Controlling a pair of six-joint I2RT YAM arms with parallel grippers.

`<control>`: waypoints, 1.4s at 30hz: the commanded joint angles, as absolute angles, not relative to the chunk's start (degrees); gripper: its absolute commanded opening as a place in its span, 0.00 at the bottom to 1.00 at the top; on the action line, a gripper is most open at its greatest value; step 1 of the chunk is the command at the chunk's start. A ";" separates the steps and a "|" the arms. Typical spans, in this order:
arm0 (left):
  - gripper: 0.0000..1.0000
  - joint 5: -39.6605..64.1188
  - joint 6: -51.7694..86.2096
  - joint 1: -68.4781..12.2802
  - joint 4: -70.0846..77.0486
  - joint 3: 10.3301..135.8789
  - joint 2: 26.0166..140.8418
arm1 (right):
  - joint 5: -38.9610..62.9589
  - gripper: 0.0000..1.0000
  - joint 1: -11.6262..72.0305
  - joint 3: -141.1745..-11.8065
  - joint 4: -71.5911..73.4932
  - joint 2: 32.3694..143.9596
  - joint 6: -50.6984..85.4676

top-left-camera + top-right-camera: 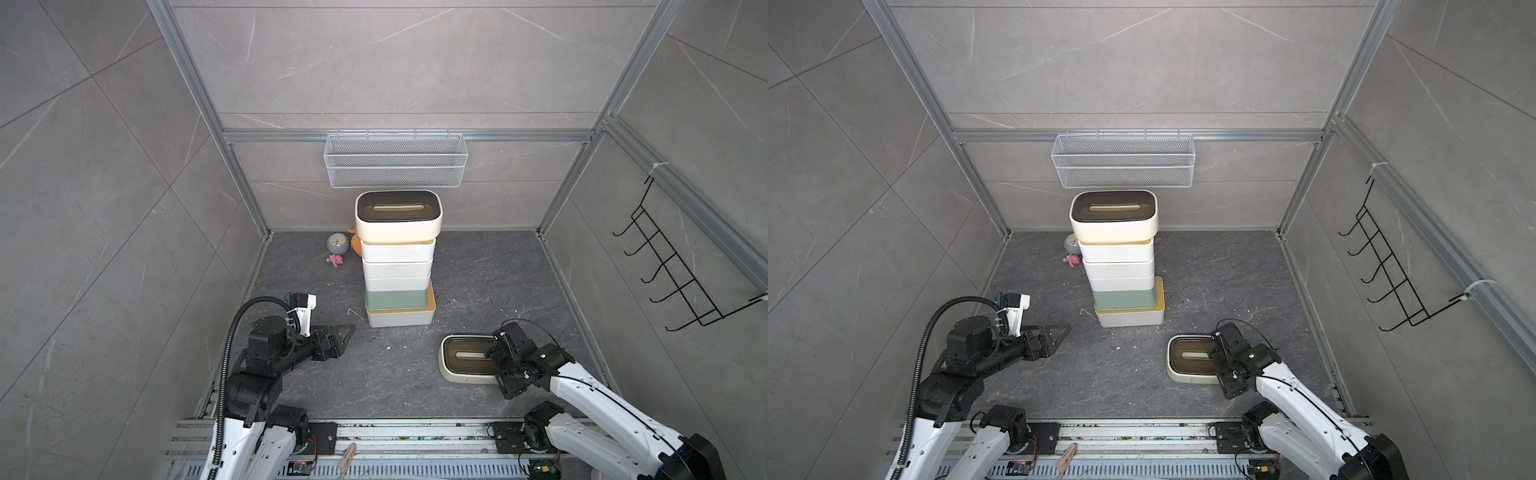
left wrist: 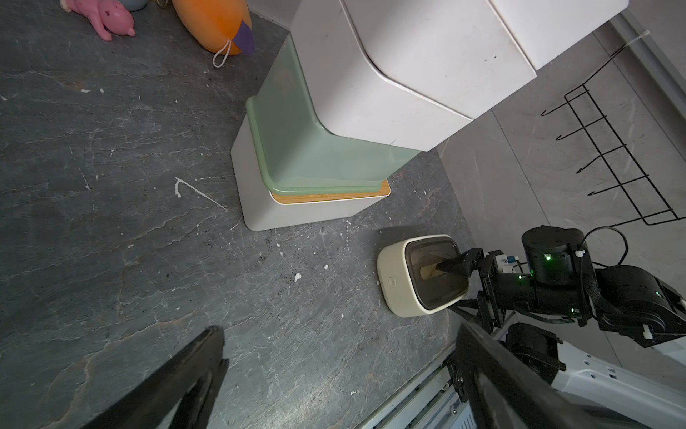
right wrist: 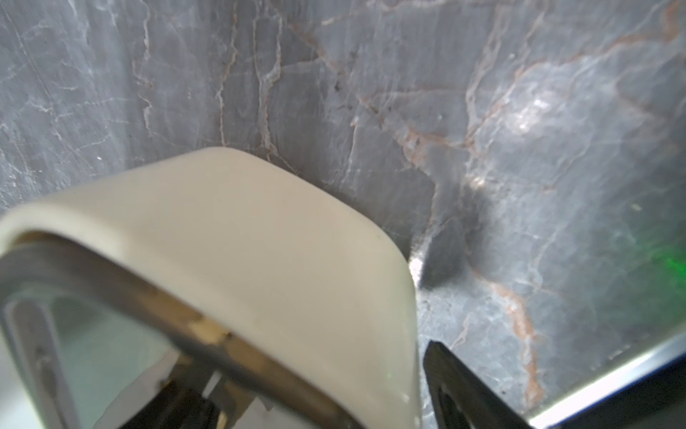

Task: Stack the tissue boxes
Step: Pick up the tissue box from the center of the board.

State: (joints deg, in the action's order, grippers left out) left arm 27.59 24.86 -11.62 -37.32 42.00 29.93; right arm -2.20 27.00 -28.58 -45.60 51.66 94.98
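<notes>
Cream box (image 1: 464,358) wall within right pincer (image 1: 497,362)

Lone cream box (image 3: 260,241) blurred, edge-cropped; orange toy (image 1: 355,243) mostly behind stack (image 1: 397,270).

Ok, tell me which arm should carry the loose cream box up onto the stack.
Right. The right hand straddles a wall of the cream box, one finger over the lid, one outside. The left hand hangs open beside the stack, apart from that box.
</notes>
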 commanded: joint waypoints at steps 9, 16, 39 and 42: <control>1.00 29.18 25.21 -11.61 -33.94 40.47 28.74 | -4.15 0.78 26.81 -27.04 -43.18 51.12 97.59; 0.99 28.83 27.36 -11.61 -30.47 38.07 27.86 | -4.68 0.74 26.81 -26.37 -42.93 50.10 98.72; 0.98 31.82 41.81 -13.98 -9.78 26.83 29.09 | -4.52 0.57 26.85 -28.34 -45.15 44.04 100.46; 0.98 27.14 42.08 -20.26 -7.61 25.15 29.22 | -4.35 0.57 26.81 -29.29 -45.46 43.77 100.03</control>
State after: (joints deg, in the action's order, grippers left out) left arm 29.12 40.21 -16.34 -13.85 25.52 29.50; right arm -3.86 27.00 -27.00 -44.58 44.60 99.48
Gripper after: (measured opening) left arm 0.983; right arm 0.575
